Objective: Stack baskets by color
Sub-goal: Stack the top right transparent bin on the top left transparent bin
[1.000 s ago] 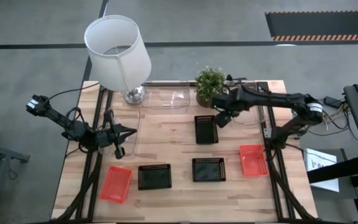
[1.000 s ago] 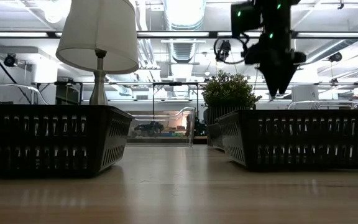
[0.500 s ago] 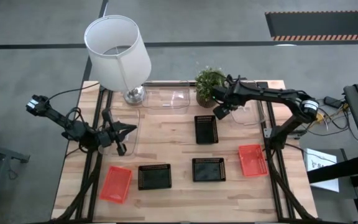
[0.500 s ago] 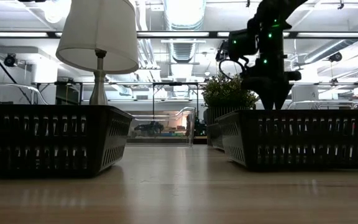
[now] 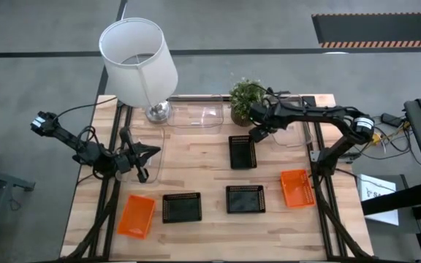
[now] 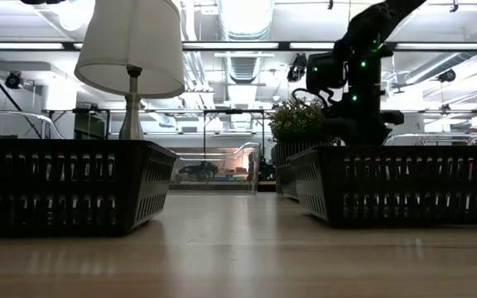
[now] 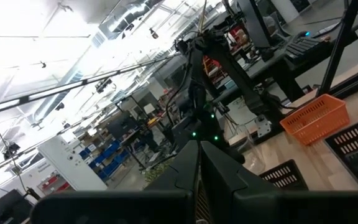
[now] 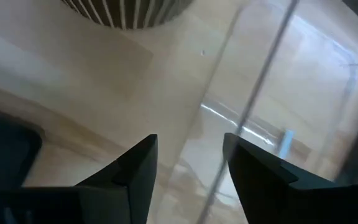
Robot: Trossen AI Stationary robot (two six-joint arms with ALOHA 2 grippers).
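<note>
The right gripper (image 8: 188,165) is hanging with fingers spread over the rim of a clear basket (image 8: 272,74), gripping nothing. The left gripper (image 7: 197,163) is staying pressed together, empty.

In the low view, the right gripper (image 6: 356,136) is dipping behind the black basket (image 6: 400,184), so its fingertips are hiding. The edge of the right wrist view is cutting off the clear basket (image 8: 291,106) and the striped plant pot (image 8: 126,12). From above, the clear baskets (image 5: 196,115) are showing so faintly that their edges are getting lost against the table (image 5: 196,164).
</note>
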